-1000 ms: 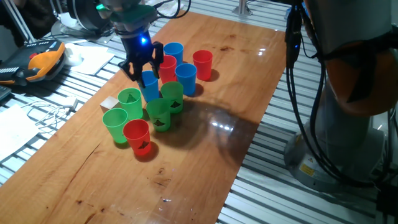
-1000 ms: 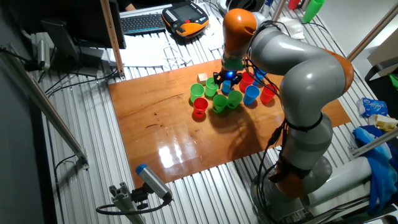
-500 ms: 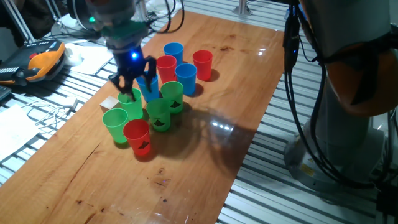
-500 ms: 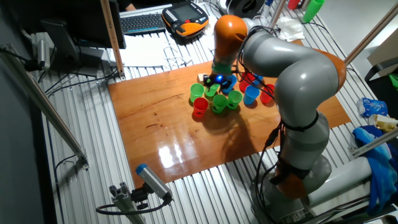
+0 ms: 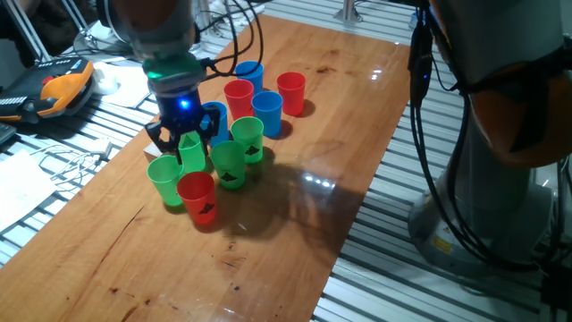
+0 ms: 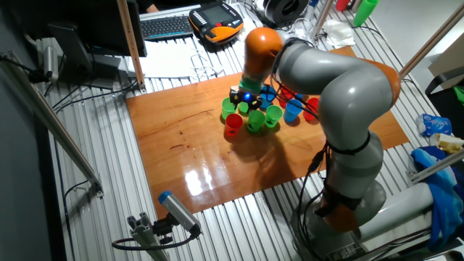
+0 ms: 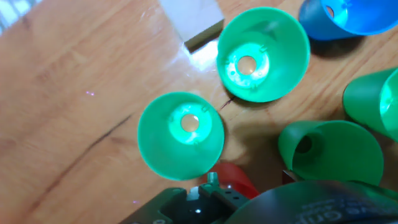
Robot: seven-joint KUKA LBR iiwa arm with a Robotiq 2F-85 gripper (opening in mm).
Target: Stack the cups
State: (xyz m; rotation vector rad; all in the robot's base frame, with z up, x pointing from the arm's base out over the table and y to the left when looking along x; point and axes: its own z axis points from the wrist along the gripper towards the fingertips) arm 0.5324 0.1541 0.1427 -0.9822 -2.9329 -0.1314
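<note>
Above the green cup [image 5: 190, 148] beside the wooden cube [image 7: 199, 22], our hand [image 5: 181, 143] has shifted leftward carrying nothing; its grip is part open.

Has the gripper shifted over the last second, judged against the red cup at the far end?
Yes. The gripper has moved away from the far red cup, toward the near green cups.

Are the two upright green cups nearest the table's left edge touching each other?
Apart. The hand view looks straight down into both: bare wood shows between the nearer green cup and the farther green cup by the wooden cube.
</note>
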